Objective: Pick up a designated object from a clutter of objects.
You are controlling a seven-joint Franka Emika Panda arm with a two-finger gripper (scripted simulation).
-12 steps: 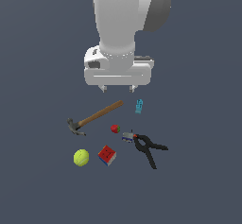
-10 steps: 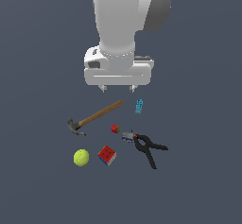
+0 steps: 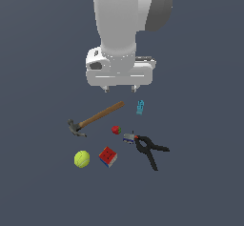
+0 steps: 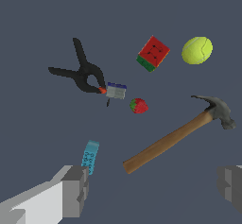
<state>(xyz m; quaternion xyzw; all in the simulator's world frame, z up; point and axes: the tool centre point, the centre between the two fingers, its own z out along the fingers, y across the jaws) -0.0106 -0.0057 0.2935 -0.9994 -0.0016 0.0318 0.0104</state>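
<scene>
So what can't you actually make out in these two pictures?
- Small grey-blue item by the black clamp: too small in both views to tell what it is, or whether they touch.
- Cyan piece: its lower end hidden behind a gripper finger in the wrist view; tiny in the exterior view.
- Gripper: fingers cut off by the wrist view's edges.
- Arm: upper part cut off in the exterior view.

We see the black spring clamp [image 3: 149,149] lying flat — handles splayed, orange-red tip touching a small grey-blue item [image 3: 128,137] — among hammer [image 3: 95,119], strawberry [image 3: 116,130], red cube [image 3: 108,156], tennis ball [image 3: 82,159] and cyan piece [image 3: 140,107].
</scene>
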